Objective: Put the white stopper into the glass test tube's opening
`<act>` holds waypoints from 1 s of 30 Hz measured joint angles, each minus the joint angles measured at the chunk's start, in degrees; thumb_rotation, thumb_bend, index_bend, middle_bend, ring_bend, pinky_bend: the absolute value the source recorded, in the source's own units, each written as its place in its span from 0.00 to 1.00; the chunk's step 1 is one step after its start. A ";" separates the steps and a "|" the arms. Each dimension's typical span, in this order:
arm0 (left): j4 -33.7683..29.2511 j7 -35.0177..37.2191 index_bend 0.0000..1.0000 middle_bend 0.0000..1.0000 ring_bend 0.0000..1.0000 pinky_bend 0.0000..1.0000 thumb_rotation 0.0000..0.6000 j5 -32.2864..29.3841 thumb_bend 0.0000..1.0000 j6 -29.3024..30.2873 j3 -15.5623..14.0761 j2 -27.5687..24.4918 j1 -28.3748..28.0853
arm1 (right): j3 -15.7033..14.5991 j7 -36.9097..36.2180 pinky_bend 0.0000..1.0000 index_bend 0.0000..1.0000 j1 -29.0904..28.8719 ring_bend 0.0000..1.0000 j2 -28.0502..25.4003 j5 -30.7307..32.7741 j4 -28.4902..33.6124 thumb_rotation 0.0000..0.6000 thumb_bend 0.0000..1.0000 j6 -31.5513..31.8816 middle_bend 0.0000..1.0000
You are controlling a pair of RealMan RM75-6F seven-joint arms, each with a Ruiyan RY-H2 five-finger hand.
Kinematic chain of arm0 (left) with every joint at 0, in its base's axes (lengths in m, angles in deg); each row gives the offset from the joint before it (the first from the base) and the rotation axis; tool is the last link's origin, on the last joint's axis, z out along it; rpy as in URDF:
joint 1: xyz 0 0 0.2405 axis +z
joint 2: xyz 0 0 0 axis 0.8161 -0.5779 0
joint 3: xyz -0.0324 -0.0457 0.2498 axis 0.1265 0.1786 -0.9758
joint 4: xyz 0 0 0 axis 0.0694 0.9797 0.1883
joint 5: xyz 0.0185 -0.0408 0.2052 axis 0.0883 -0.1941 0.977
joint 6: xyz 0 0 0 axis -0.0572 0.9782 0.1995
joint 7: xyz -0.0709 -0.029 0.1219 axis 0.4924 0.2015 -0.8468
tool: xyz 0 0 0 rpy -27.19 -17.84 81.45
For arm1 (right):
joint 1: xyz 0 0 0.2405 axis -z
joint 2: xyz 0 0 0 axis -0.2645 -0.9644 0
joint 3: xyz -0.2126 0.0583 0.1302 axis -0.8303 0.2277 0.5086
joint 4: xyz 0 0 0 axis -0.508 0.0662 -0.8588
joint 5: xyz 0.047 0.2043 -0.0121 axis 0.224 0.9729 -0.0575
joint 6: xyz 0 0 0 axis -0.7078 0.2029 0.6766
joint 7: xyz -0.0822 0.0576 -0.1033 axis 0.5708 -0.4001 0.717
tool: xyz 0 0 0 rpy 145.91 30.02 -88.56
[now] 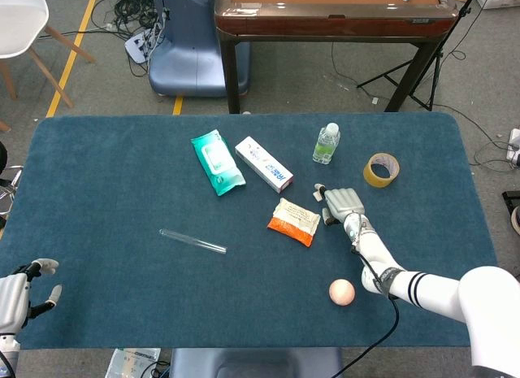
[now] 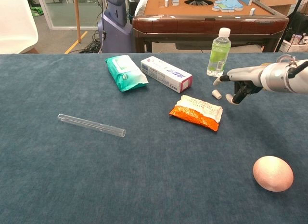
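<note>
White stopper point(image 2: 216, 94): small, stubby white plug lying on its side, just beyond the orange snack packet point(image 2: 197, 111).
Glass test tube point(image 2: 91, 125): clear, slender, lying flat, well left of the packet.
Right hand point(image 2: 238, 82): fingers spread, empty, beside the stopper.
Left hand point(image 1: 20, 293): fingers apart, empty.

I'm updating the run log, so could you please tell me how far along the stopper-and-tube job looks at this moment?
Nothing is done yet: the white stopper lies loose on the table, far from the glass test tube, which lies on its side, untouched. In hand: the right hand hovers beside the stopper, fingers apart, holding nothing. Left: grasping the stopper, carrying it over, and fitting it in. The left hand sits idle at the table's edge.
</note>
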 measured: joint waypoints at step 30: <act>-0.12 0.08 0.39 0.43 0.39 0.47 1.00 0.49 0.31 -0.31 -0.16 -0.18 0.12 | -2.75 0.56 1.00 0.16 -1.13 1.00 -0.93 2.28 2.36 1.00 0.63 1.01 1.00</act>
